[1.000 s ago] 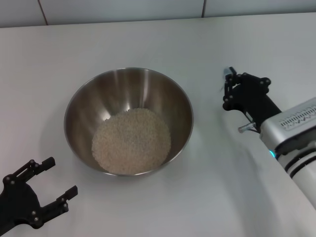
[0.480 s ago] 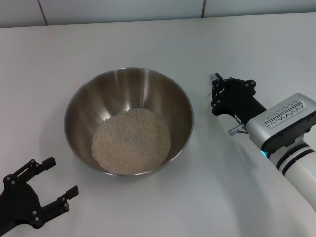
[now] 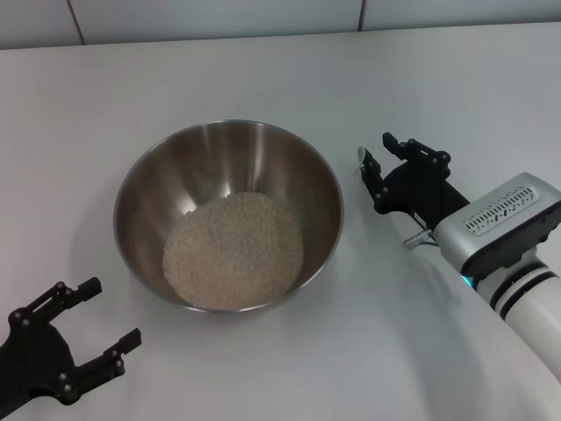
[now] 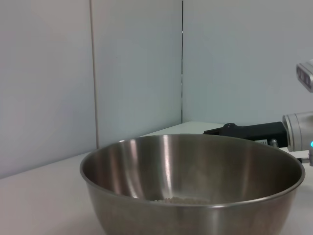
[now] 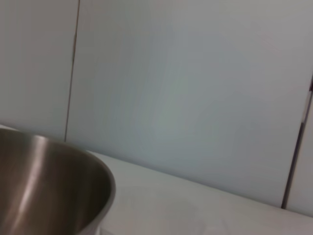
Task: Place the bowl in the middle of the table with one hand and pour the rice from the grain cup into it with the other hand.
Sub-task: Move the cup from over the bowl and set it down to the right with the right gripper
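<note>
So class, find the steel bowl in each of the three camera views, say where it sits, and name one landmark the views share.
Head view: the bowl sits mid-table, holding the rice, between the left gripper and the right gripper.
Left wrist view: the bowl fills the lower frame, the right arm behind it.
Right wrist view: only a part of the bowl's rim shows, in the lower left corner.
Shared landmark: the white table.

Left gripper (image 3: 77, 331) — low at the near left corner of my head view, black fingers (image 3: 123, 340) spread apart, nothing between them, arm parked. Right gripper (image 3: 387, 160) — reaching in from the right, white-and-grey forearm angled toward centre, black fingers parted, I see nothing held between them.
</note>
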You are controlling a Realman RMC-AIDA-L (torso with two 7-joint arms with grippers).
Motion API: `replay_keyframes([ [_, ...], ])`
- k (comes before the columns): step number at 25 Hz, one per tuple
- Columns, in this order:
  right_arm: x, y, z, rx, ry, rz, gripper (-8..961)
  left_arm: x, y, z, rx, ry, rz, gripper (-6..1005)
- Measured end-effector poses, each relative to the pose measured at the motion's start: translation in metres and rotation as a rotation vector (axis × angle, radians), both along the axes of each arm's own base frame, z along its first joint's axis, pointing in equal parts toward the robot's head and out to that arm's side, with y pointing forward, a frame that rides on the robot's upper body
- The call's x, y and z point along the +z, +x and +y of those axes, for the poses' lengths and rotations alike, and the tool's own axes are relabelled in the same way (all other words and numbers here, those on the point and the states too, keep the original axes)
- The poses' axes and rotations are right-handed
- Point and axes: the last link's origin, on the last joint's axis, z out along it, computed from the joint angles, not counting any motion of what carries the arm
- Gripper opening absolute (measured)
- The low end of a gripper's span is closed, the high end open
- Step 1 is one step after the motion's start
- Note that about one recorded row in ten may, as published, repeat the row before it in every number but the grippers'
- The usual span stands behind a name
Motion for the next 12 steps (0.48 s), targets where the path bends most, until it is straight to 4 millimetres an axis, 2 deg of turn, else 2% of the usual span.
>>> replay_keyframes([
  [7, 0.004, 0.010, -0.016, -0.020, 0.031, 0.028, 413, 0.001, 0.000, 0.000, -0.001, 0.000, 0.000, 815],
  [9, 0.009, 0.015, -0.029, -0.015, 0.061, 0.047, 472, 0.001, 0.000, -0.001, 0.000, 0.000, 0.000, 815],
  [12, 0.011, 0.018, -0.042, 0.007, 0.073, 0.053, 472, 0.001, -0.001, -0.001, 0.002, 0.001, -0.001, 815],
])
